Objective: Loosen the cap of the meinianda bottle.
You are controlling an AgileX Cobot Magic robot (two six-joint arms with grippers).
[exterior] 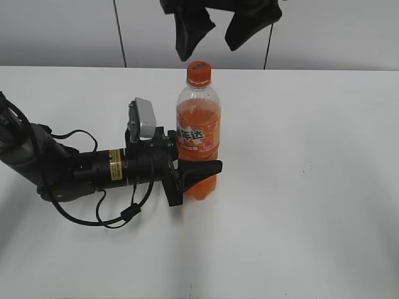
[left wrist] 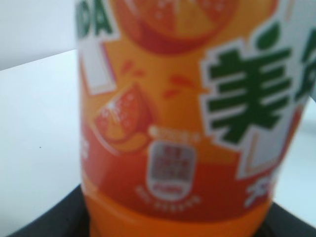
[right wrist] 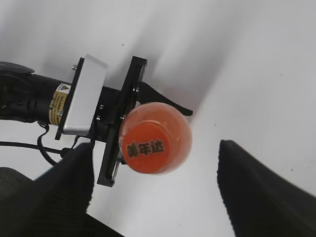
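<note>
The meinianda bottle (exterior: 199, 134) stands upright on the white table, full of orange soda, with its orange cap (exterior: 199, 73) on top. My left gripper (exterior: 198, 169) lies low along the table and is shut on the bottle's lower body. The left wrist view shows the label (left wrist: 187, 113) very close. My right gripper (exterior: 213, 34) hangs open just above the cap, a little behind it. From above in the right wrist view, the cap (right wrist: 146, 148) with dark characters sits between the two black fingers (right wrist: 156, 190), not touched.
The white table (exterior: 312, 187) stretches around the bottle. The left arm's body and black cables (exterior: 81, 171) lie on the table at the left. A wall with dark seams stands behind.
</note>
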